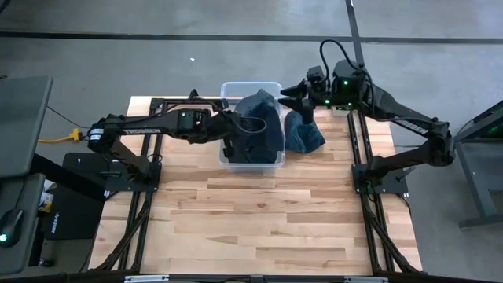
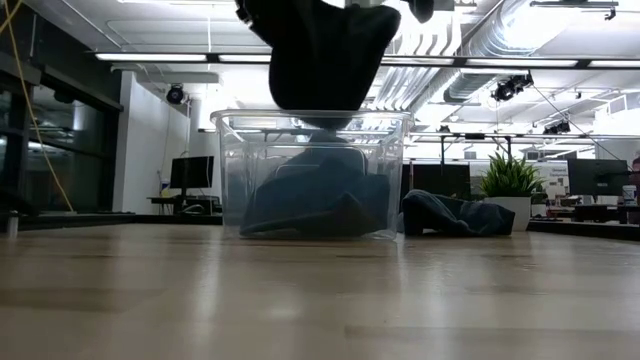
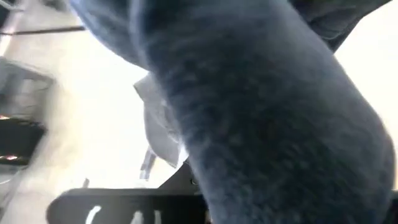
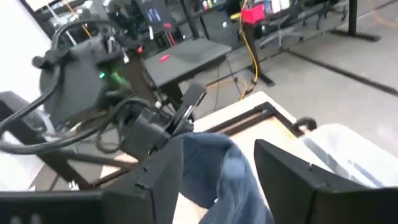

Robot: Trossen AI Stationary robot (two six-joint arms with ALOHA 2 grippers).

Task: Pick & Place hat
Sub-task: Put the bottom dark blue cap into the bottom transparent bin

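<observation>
The desk (image 1: 259, 212) is made of pale wood planks with lines of grain, and it looks smooth with a soft shine. The bin (image 2: 312, 172) is clear plastic, glossy and see-through. The hat (image 3: 267, 124) pinched in the left arm's jaws is dark blue cloth, soft, fuzzy and matt. More dark blue cloth hats (image 2: 310, 205) lie crumpled inside the bin. Another blue cloth hat (image 1: 304, 134), just under the right arm's jaws, looks soft and wrinkly. The arms (image 1: 409, 126) are black, hard and a bit shiny.
</observation>
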